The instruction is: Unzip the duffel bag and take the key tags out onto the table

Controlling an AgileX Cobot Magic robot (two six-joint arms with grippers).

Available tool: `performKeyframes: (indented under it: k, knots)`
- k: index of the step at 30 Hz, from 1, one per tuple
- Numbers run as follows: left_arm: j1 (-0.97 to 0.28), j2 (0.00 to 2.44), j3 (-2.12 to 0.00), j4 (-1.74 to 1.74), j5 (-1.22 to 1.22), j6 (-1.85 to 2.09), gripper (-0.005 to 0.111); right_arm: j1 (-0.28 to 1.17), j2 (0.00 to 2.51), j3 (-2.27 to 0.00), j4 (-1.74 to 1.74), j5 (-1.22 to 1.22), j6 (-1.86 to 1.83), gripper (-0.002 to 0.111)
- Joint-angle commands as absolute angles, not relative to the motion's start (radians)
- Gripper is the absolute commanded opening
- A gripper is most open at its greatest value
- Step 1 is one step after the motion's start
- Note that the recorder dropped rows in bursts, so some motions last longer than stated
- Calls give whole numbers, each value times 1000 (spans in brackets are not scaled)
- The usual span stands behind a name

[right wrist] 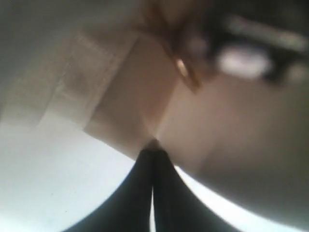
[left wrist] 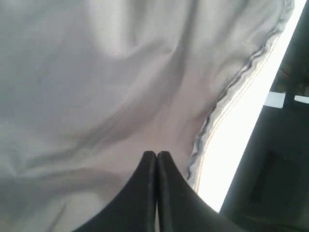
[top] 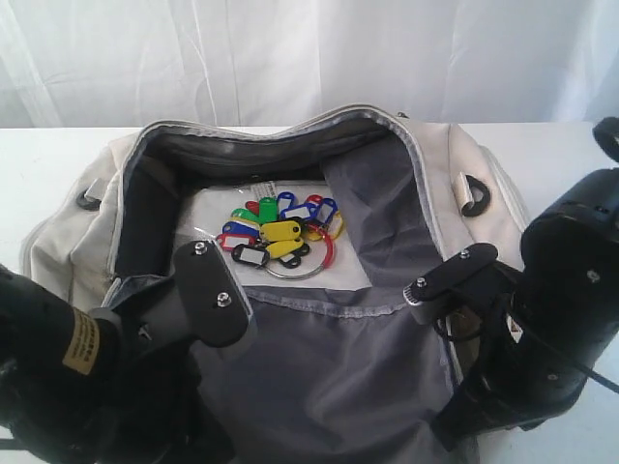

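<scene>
At frame centre, the key tags lie inside the duffel bag, its mouth wide. My left gripper and right gripper are both closed; I cannot tell whether fabric is pinched in either.

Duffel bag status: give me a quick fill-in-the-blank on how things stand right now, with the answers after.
1. The duffel bag has its top ____, so the grey lining shows.
2. The key tags lie ____ the bag, not on the table.
3. In the wrist views, the left gripper and the right gripper are both ____, though whether either has fabric pinched cannot be told.

Missing words: open; inside; shut.
</scene>
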State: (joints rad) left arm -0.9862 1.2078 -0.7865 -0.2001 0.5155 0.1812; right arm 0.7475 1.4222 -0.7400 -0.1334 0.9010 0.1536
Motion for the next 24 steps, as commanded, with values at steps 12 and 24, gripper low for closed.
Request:
performKeyframes:
  k: [12, 24]
  knots:
    - [-988, 1005, -927, 134, 691, -103, 0, 752, 1164, -866, -177, 941, 160, 0]
    - [-988, 916, -915, 714, 1127, -472, 0, 752, 846, -907, -201, 919, 160, 0]
